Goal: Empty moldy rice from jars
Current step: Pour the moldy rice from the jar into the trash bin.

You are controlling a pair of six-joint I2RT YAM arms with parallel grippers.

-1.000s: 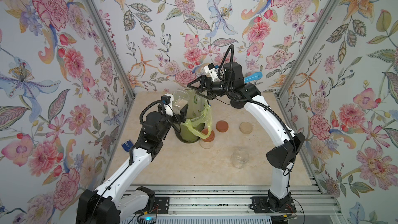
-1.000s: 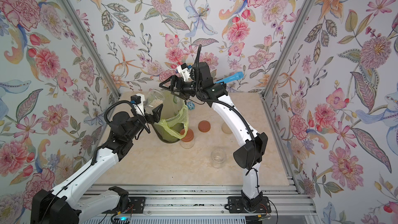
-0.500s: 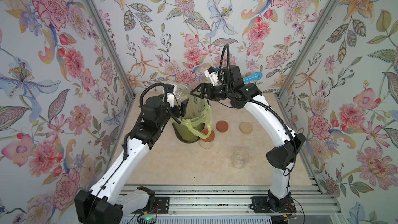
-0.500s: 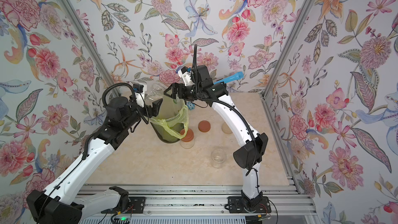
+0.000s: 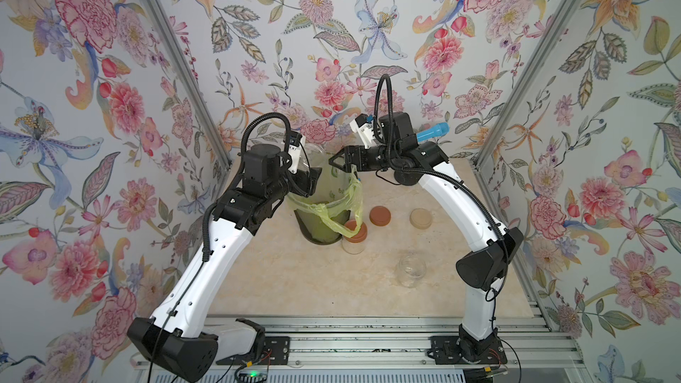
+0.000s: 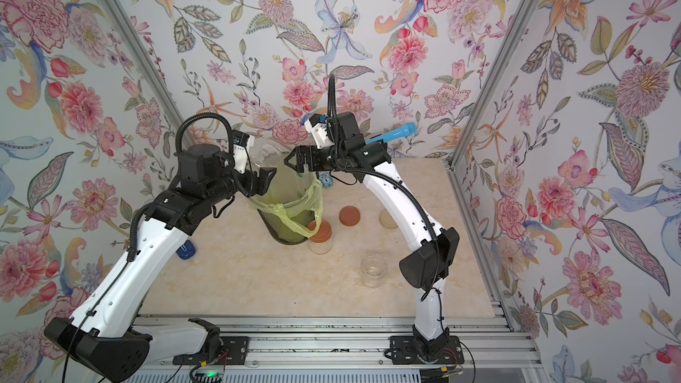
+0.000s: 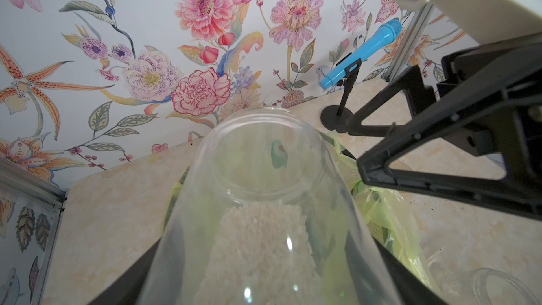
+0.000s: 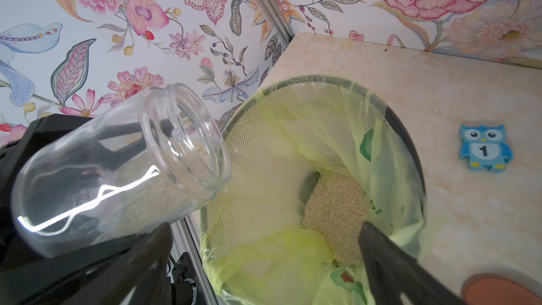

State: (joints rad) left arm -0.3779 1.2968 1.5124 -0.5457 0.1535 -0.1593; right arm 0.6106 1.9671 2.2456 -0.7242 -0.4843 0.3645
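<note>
Over the bin (image 5: 311, 232), left claw (image 5: 311, 175) grips tilted clear jar (image 8: 117, 171) of pale rice (image 7: 261, 247); right claw (image 5: 337, 164) gapes.

We list: bin (image 6: 280, 228), yellow-green bag (image 6: 315, 196) lining; tilted clear jar (image 6: 269, 153) held in left gripper (image 6: 267, 175) above its rim; right gripper (image 6: 290, 163) facing it, jaws apart, empty; capped jar (image 6: 320, 239) just beside bin; open jar (image 6: 374, 270) nearer front; reddish-brown lid (image 6: 349, 215) and beige lid (image 6: 387, 219) lying loose behind.

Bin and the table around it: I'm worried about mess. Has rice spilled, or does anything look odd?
No spilled rice shows on the table; the dumped rice lies inside the bin. One oddity: a loose flap of the bag hangs outside the bin and drapes over the lidded jar beside it.
</note>
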